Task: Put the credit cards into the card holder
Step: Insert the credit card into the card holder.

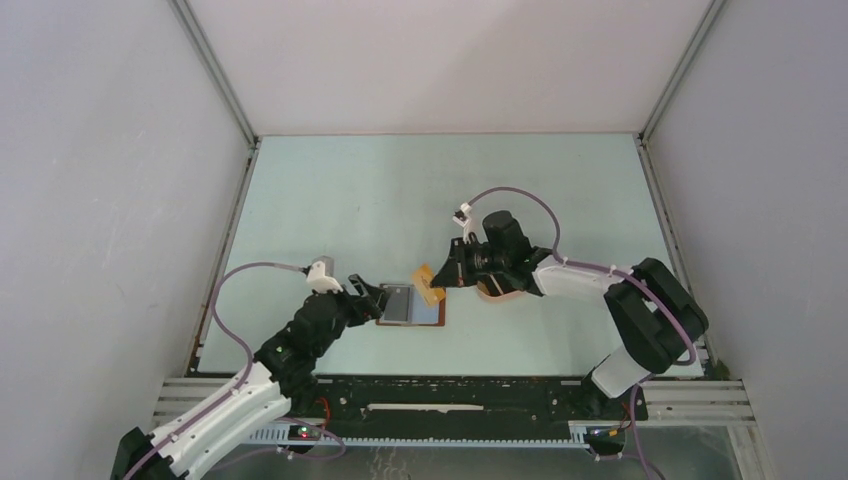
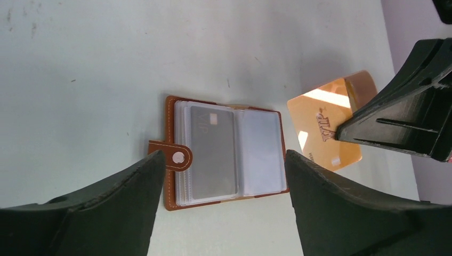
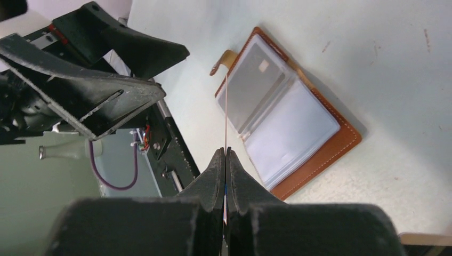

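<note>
The reddish-brown card holder (image 1: 410, 305) lies open on the table, clear pockets up; it shows in the left wrist view (image 2: 224, 152) and right wrist view (image 3: 288, 117). A dark card (image 2: 213, 152) sits in its left pocket. My right gripper (image 1: 450, 272) is shut on a tan-yellow credit card (image 1: 430, 283), held on edge just right of the holder; the card shows in the left wrist view (image 2: 326, 128) and edge-on in the right wrist view (image 3: 226, 112). My left gripper (image 1: 372, 298) is open and empty, its jaws above the table at the holder's left edge.
A pink oval tray (image 1: 497, 291) lies under my right arm, mostly hidden. The black rail (image 1: 420, 395) runs along the table's near edge. White walls enclose the table on three sides.
</note>
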`<action>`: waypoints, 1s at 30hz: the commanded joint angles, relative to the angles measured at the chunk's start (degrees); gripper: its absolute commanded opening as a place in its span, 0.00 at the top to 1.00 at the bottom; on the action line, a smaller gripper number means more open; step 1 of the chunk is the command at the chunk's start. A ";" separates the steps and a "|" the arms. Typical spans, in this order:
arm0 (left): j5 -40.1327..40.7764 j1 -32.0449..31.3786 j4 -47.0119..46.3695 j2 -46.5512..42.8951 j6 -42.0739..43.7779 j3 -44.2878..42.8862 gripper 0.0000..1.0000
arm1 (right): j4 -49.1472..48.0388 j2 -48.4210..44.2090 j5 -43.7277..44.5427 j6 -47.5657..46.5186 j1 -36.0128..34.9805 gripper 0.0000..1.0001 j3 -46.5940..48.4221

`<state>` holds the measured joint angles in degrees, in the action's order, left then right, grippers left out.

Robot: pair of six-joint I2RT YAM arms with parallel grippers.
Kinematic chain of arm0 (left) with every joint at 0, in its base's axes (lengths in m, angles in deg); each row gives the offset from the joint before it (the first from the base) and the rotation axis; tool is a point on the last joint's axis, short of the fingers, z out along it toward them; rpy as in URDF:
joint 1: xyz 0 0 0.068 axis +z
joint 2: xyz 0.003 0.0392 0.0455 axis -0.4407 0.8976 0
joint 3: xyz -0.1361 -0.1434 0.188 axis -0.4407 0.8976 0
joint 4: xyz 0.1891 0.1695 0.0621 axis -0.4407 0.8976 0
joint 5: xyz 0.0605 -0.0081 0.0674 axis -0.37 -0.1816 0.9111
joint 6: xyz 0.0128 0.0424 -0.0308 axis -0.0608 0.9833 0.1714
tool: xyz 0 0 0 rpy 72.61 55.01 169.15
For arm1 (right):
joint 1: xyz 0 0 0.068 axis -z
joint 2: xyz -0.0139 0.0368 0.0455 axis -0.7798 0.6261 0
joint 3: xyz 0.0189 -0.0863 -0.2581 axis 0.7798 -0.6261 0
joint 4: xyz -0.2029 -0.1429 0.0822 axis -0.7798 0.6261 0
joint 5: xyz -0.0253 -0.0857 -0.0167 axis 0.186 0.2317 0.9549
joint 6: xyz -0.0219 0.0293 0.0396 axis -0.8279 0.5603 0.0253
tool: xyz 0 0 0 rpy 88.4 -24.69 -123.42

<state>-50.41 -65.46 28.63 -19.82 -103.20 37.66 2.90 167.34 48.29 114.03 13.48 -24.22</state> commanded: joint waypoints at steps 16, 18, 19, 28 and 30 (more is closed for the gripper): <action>-1.01 3.21 -8.15 14.81 -0.86 2.43 0.32 | -1.13 9.84 7.54 9.19 -6.00 1.00 1.89; -1.47 3.20 -8.78 15.20 -1.26 2.91 0.34 | -0.61 10.10 8.19 9.28 -6.05 1.00 1.98; -1.72 3.19 -9.39 15.34 -1.47 3.33 0.35 | -0.30 10.11 8.60 9.37 -6.03 1.00 2.01; -3.37 3.24 -11.84 20.01 -1.12 2.96 0.43 | 1.07 8.96 9.62 10.35 -5.95 1.00 1.99; -3.60 3.20 -12.02 21.02 -1.23 2.87 0.46 | 0.98 8.30 9.79 10.81 -5.78 1.00 1.70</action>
<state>-52.85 -62.68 18.35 -0.65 -104.18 40.37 3.09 177.42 56.29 123.41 7.87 -23.96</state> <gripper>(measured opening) 0.573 0.007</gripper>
